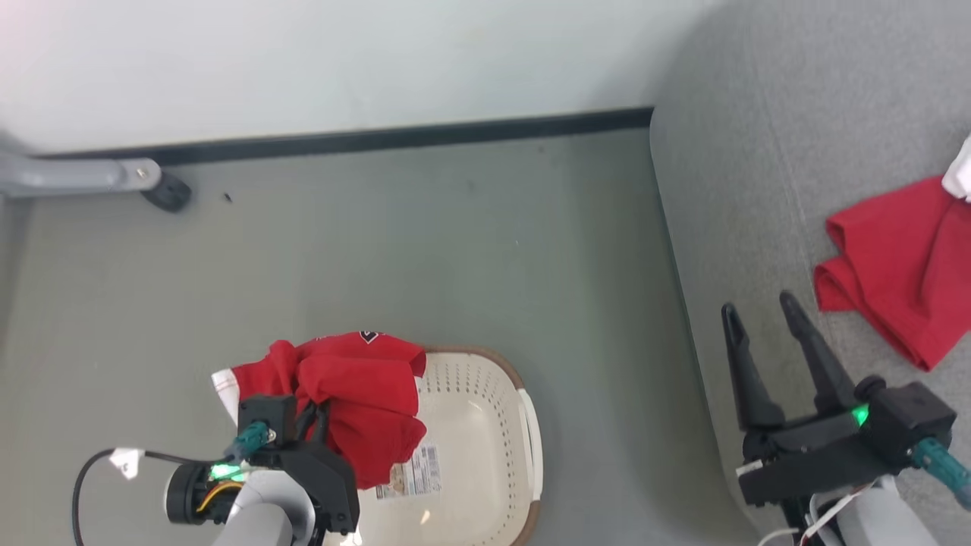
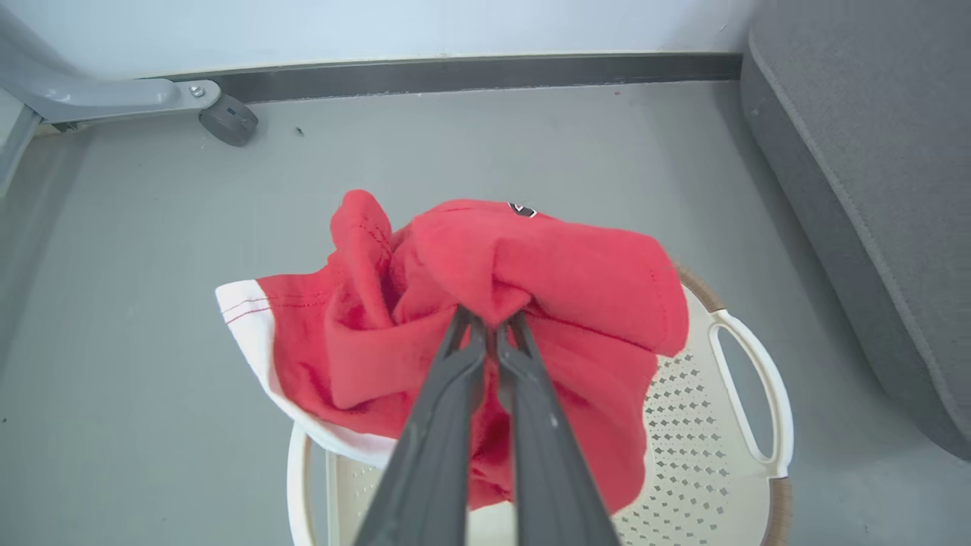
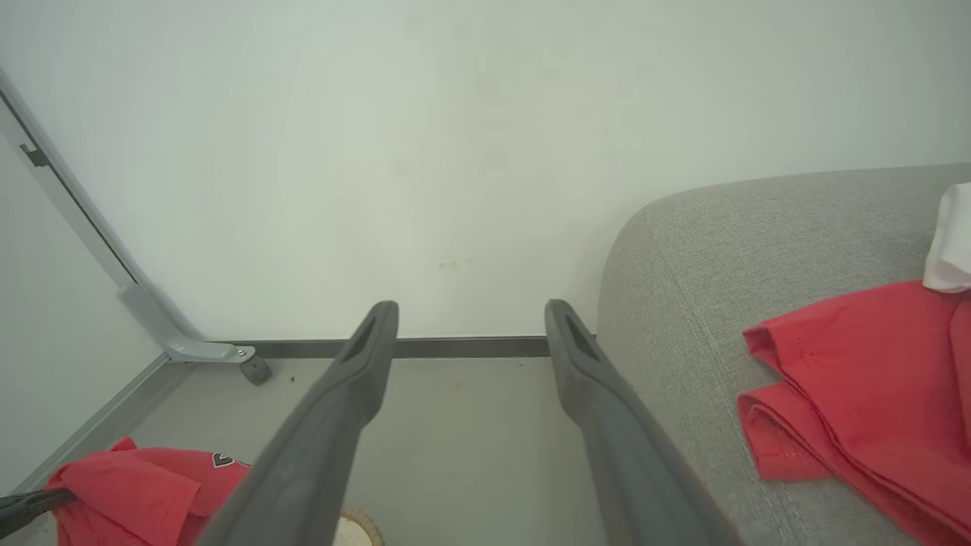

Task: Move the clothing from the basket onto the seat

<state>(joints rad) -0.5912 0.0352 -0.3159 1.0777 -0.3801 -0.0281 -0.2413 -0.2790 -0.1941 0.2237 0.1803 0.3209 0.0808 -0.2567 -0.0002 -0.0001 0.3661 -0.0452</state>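
My left claw (image 2: 489,322) is closest. Its two dark fingers rise from the bottom middle of the left wrist view and are pinched together on a bunch of the red shirt (image 2: 531,258). The shirt, red with a white hem, hangs from that grip above the basket (image 2: 758,394) and drapes over its left part. In the head view, the basket's perforated bottom is bare except for a printed label (image 1: 413,470); the part under the shirt and my arm is hidden.

The basket stands on the grey floor (image 1: 455,250), apart from the seat (image 1: 758,152), which takes up the right side of the head view. At the seat's right edge lie a folded red garment (image 1: 895,280) and a bit of white cloth (image 1: 960,174). My right claw (image 1: 758,303) hovers at the lower right over the seat's near edge, fingers wide apart and holding nothing.

I judge part of the job done: this shirt is lifted but not yet carried across and set down.
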